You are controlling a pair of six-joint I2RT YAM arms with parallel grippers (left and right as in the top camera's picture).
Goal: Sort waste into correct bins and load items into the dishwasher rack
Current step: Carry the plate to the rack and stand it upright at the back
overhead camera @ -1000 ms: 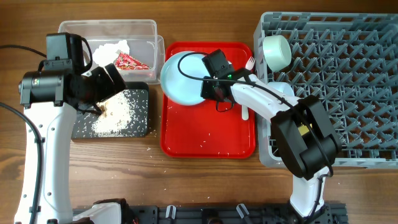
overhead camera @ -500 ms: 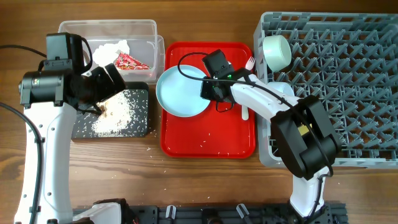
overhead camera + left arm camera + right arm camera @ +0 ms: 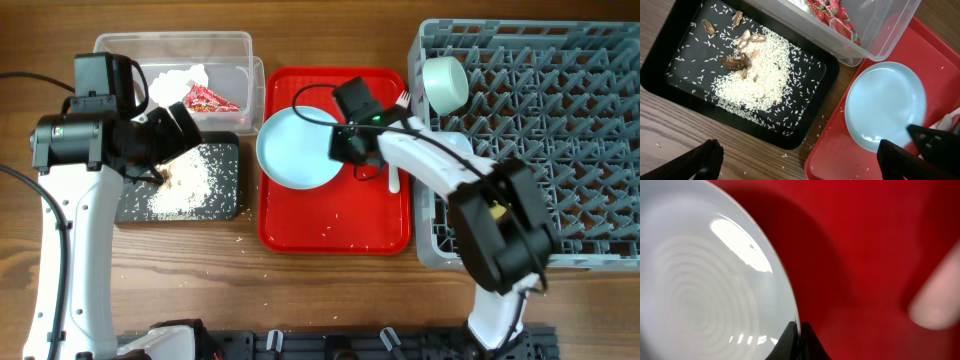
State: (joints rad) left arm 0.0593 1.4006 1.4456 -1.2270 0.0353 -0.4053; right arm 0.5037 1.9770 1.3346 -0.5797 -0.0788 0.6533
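Observation:
The pale blue plate (image 3: 296, 148) is over the left part of the red tray (image 3: 340, 225), its left rim past the tray's edge. My right gripper (image 3: 342, 146) is shut on the plate's right rim; the right wrist view shows the fingertips (image 3: 799, 332) pinching the rim of the plate (image 3: 700, 280). My left gripper (image 3: 802, 162) is open and empty above the black tub (image 3: 228, 205), which holds rice and brown bits (image 3: 188, 182). The clear tub (image 3: 232, 45) holds the red wrapper (image 3: 208, 98) and white tissue (image 3: 186, 77). The white fork (image 3: 396, 180) lies at the tray's right side.
The grey dishwasher rack (image 3: 560, 130) fills the right side, with a pale bowl (image 3: 446, 84) on edge at its far-left corner. Loose rice grains are scattered on the tray and on the wood by the black tub (image 3: 670, 90).
My right gripper has swung the plate down from a tilted pose at the tray's upper left and shifted it slightly right. The left arm has not moved.

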